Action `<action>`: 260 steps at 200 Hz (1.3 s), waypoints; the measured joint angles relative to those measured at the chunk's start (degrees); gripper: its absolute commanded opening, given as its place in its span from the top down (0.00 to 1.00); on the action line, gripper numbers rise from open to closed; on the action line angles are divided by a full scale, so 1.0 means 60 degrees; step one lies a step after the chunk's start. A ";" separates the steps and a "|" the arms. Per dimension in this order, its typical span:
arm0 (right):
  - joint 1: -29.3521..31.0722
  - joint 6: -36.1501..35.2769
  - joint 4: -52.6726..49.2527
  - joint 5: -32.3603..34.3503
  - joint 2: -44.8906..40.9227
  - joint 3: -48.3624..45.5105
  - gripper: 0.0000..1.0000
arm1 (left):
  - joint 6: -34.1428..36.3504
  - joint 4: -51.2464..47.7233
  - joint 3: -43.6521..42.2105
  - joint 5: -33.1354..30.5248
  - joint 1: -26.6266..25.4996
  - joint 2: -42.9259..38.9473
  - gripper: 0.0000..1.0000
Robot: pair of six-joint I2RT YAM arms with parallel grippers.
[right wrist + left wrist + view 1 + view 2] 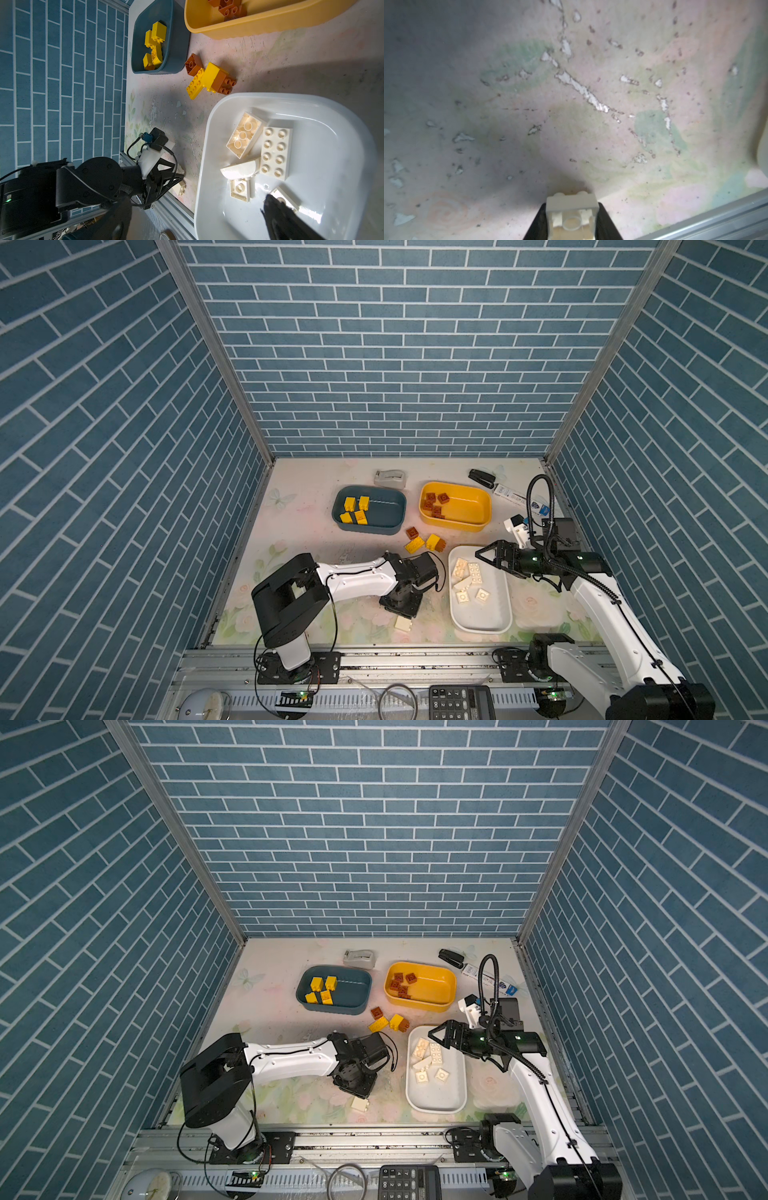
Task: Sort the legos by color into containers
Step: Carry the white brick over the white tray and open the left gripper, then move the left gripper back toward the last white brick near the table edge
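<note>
left gripper [572, 223] pinching a cream brick [572, 205], low on the tabletop [303, 526] near the front rail [716, 224], just beside the white tub [490, 614]. right gripper [482, 553] spread wide over that tub's far end. Surface: pastel floral print, scuffed and flaking (white chips all over the left wrist view). Blue brick-pattern walls [395, 364] on three sides. yellow bricks [355, 510] in dark blue tub [386, 510], brown bricks [434, 504] in yellow tub [469, 504], cream bricks [467, 576] in white. loose cluster [424, 542], yellow and brown, on the table between the tubs.
</note>
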 measured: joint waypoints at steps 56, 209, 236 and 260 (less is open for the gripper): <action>-0.0233 -0.0335 -0.0066 0.0353 0.0324 0.0335 0.01 | 0.1151 -0.0914 0.2422 -0.0233 0.0091 -0.0015 0.69; -0.1388 -0.0688 -0.0015 0.0670 0.0579 0.0466 0.01 | 0.4360 -0.0856 0.5778 0.1519 -0.1279 0.2728 0.65; -0.1406 -0.0765 -0.0029 0.0667 0.0586 0.0466 0.01 | 0.4648 -0.0769 0.5781 0.1537 -0.1279 0.2783 0.56; -0.1406 -0.0943 -0.0211 0.0670 0.0696 0.0616 0.01 | 0.4885 -0.0914 0.5967 0.1519 -0.1279 0.2783 0.42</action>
